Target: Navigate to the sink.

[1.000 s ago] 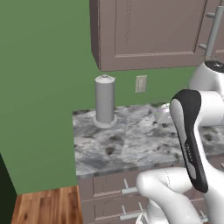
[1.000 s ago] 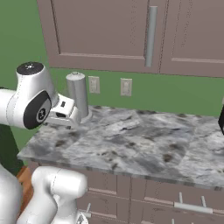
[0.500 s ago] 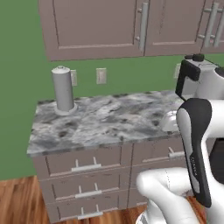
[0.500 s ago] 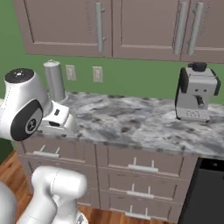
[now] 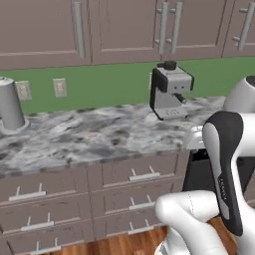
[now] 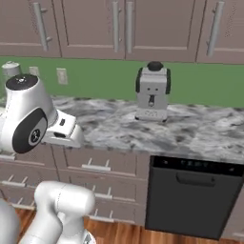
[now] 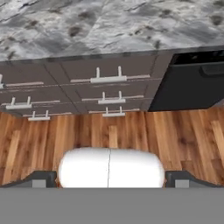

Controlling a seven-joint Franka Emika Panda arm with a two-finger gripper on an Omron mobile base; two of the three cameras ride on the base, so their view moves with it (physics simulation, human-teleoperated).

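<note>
One coffee machine (image 6: 152,91) stands upright above dishwasher (image 6: 195,195).

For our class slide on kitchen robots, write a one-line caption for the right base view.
White robot arm faces a grey marble countertop bearing a silver-and-black espresso machine, above a black dishwasher front panel.

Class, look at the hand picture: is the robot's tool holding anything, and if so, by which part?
Nothing is held. The tool points at the wooden floor with its fingertips apart and nothing between them.

Facing a marble counter (image 5: 89,134) with a coffee machine (image 5: 169,90) ahead of the arm, a grey canister (image 5: 10,103) far left, drawers (image 5: 134,172) below.
</note>
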